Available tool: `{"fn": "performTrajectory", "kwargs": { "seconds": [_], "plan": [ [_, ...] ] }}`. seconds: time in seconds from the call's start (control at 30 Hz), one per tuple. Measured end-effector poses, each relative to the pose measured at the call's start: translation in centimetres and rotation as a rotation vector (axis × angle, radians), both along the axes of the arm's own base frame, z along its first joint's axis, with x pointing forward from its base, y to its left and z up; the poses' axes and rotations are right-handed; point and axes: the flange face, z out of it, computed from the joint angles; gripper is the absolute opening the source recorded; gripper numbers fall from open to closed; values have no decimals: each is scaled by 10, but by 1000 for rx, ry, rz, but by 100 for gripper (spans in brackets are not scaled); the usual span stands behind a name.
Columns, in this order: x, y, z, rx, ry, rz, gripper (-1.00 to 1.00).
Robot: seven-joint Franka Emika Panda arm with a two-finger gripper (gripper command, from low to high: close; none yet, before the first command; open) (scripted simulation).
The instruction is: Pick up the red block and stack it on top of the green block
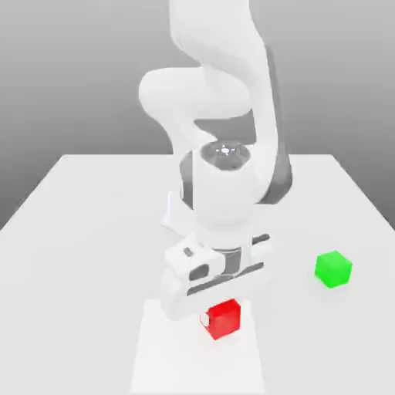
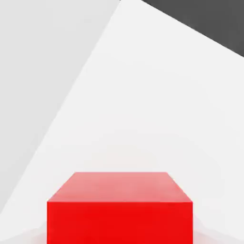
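Observation:
The red block sits on the white table near its front edge, and in the hand view the red block looms very close. My gripper is lowered straight over it. One white finger presses against the side of the block that faces the exterior view's left; the other finger is hidden behind the block. The gripper is shut on the red block, which still rests on the table. The green block stands by itself toward the exterior view's right, well apart from the hand.
The white table stretches out around both blocks. A lighter rectangular patch lies under the red block at the front. The arm's bulky white links rise behind the hand.

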Motion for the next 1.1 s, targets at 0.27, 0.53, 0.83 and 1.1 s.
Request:
{"fn": "performTrajectory", "kwargs": {
  "seconds": [0.27,0.53,0.83,1.1],
  "plan": [
    [-6,0,32,-5,11,6,-100],
    [-39,103,48,-19,17,243,-100],
    [-107,197,63,-19,14,487,-100],
    [-161,244,65,-16,6,646,-100]
  ]
}}
